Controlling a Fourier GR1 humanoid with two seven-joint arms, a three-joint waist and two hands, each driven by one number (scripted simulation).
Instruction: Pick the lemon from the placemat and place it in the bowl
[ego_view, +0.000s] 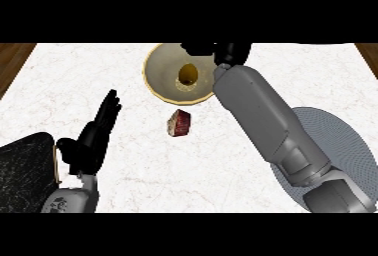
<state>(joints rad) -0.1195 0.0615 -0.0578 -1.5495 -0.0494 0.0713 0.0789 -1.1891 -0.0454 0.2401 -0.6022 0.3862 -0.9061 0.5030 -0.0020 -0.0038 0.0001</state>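
At the far left a dark speckled slab (22, 170) fills the counter's (148, 175) lower corner, and just beside it the left hand (96, 132) rests with fingers straight, holding nothing. Right of it, mid-counter, lies a reddish-brown chunk (180, 123) — apart from everything else. Above it sits the bowl (159, 75) with the lemon (188, 73) inside. The right hand (221, 51) hangs over the bowl's right rim — whether it is clenched or released cannot be told. The grey placemat (339, 140) lies at the right, under the forearm.
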